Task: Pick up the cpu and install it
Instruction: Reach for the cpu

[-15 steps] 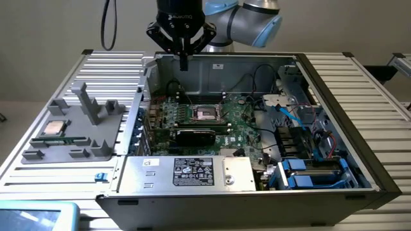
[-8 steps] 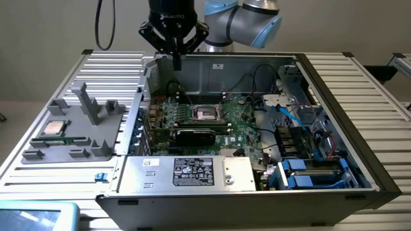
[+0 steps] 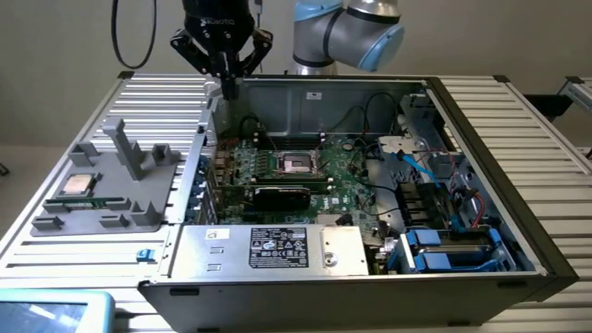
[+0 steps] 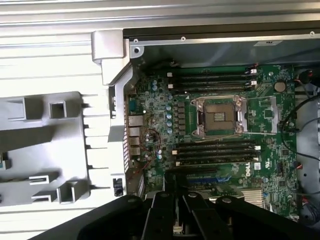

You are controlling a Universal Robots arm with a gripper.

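1 arm (image 3: 356, 28) points its closed, empty end effector (image 3: 227, 82) straight down above the case (image 3: 324, 104).

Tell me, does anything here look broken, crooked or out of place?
Nothing looks damaged or spilled. One oddity: the socket on the board sits empty, while the cpu lies outside the case, on the grey holder at the exterior view's left. The tool hangs above the case's corner.

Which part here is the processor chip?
Look at the grey tray on the exterior view's left of the open computer case. On it lies the cpu: a flat silvery square with tan rim, unlike the long green memory stick beside it.
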